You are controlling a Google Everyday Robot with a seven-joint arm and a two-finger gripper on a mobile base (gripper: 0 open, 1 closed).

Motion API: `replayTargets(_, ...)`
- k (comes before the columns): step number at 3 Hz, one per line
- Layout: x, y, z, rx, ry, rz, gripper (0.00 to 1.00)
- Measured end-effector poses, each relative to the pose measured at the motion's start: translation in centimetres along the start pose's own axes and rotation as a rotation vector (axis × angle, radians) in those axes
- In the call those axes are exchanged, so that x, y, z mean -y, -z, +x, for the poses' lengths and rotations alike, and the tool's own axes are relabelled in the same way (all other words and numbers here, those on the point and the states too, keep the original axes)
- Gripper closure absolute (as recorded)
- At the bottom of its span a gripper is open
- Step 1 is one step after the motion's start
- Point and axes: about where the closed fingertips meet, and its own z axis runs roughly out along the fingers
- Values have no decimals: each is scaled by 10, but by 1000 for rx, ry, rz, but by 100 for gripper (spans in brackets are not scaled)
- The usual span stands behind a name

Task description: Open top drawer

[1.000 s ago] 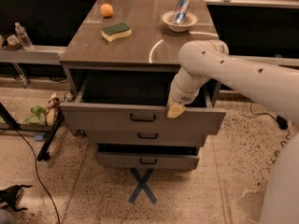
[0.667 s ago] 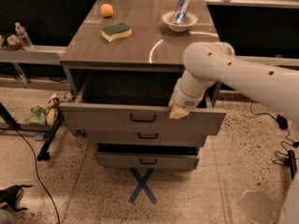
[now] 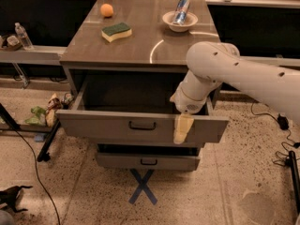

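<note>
Already the top drawer (image 3: 108,125) stands well out from under the table (image 3: 140,50), its deep grey box open to view and its front panel running crosswise, side to side, with the direction of travel toward the camera. The gripper (image 3: 183,129) hangs over the upper edge of that panel, touching it, on the side of the panel nearer the arm; the small black handle (image 3: 142,125) lies beside it, toward the picture's left, with a stretch of bare panel between them. The gripper is open; whether it is hooked on the panel's lip cannot be told. Judged from this, little travel seems left, and any further pull would have to run straight out along the drawer's slide, at right angles to the panel's long axis, or the off-centre contact could skew the box. A lower drawer (image 3: 147,161) sits only slightly out beneath. On the table are an orange (image 3: 107,10), a sponge (image 3: 116,31) and a bowl (image 3: 179,23) holding a blue can (image 3: 182,8); the can's printing cannot be read, and no other writing shows.
</note>
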Motion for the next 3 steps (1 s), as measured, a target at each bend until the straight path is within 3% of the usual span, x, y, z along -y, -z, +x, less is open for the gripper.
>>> replayTargets(3, 18, 43, 7, -29, 14, 49, 80)
